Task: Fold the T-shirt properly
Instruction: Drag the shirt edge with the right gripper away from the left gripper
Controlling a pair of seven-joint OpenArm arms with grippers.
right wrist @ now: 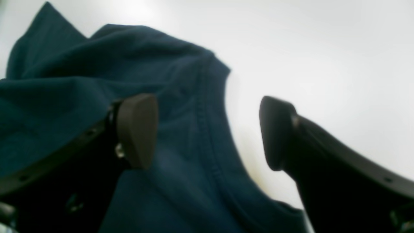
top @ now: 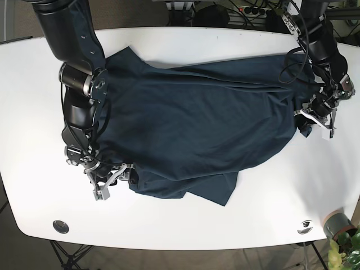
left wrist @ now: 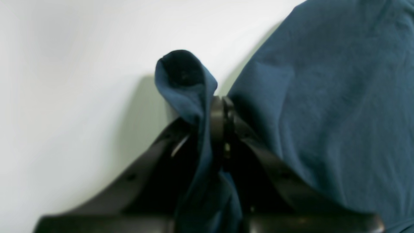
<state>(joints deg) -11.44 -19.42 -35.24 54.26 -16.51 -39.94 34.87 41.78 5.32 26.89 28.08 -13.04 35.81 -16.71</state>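
The right gripper (right wrist: 207, 132) is spread wide, with one finger over the shirt (top: 191, 129) and one over the bare table (top: 236, 42). A stitched edge runs between the fingers. For a good grab, that edge should be caught before the fingers are squeezed, it seems. Across the table, the left gripper (left wrist: 221, 103) is pressed together on a bunched bit of cloth. The dark blue shirt is spread across the middle of the white table, wrinkled, with one corner folded under near the front.
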